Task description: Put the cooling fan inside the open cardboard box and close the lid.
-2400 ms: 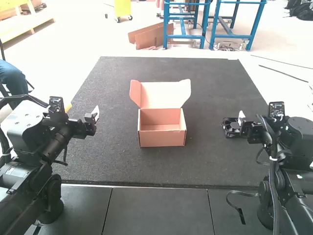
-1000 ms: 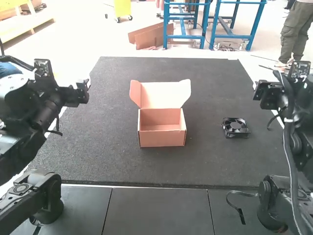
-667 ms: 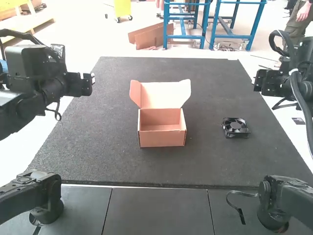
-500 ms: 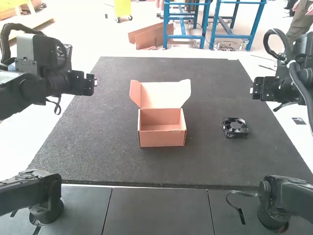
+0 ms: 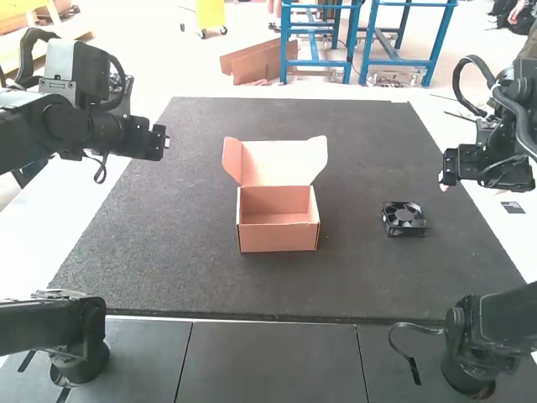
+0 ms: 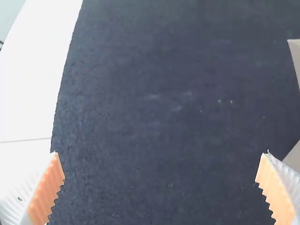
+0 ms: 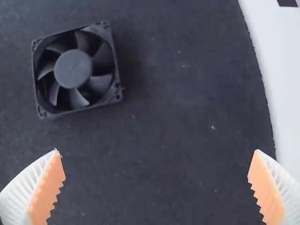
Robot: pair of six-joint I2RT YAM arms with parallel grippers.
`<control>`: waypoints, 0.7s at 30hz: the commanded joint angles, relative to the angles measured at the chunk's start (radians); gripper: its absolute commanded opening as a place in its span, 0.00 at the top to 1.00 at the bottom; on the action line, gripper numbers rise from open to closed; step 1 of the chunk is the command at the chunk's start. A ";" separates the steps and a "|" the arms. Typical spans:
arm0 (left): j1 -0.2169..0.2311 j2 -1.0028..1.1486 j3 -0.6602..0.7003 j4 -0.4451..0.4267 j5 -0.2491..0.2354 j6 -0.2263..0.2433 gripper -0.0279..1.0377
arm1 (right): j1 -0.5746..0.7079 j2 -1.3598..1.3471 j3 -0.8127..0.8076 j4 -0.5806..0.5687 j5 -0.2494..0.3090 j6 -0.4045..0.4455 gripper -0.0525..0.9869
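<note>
The black mat [image 5: 168,252] looks rough, so the cooling fan [image 7: 75,75] could drag on it if a finger pushes it from the side. The cardboard box [image 5: 278,220] looks light and nothing holds it down. If the fan bumps its wall on the way in, the box could scoot or tip. The lid [image 5: 277,161] stands up at the back of the box, on the far side from both arms. It could catch on the wall or spring back open when it is pushed down. The fan lies flat and looks thin. The fingers could land on top of it and not around it, or pinch just one corner so that it swings and drops. It sits closer to one finger than the other, so a grab straight down could miss.

The right gripper [image 7: 156,164] is spread wide open. It holds nothing and touches nothing. It hangs in the air above the mat, with the fan below it and a little toward the box. The box is well past the fan. The left gripper [image 6: 161,164] is spread wide open too, with nothing in it. It hangs above the mat near the mat's edge, and the box is off to its side, well apart. The box sits between the two grippers, and the fan is not in the box yet
</note>
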 commanded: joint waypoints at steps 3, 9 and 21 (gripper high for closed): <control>0.003 0.005 0.044 -0.017 0.003 -0.002 0.07 | -0.017 0.109 0.049 -0.023 -0.071 -0.016 0.09; 0.004 0.005 0.053 -0.059 0.074 -0.053 0.07 | -0.017 0.247 0.086 0.002 -0.087 -0.021 0.09; 0.004 0.006 0.055 -0.049 0.097 -0.071 0.07 | -0.017 0.455 0.121 0.204 -0.070 0.024 0.09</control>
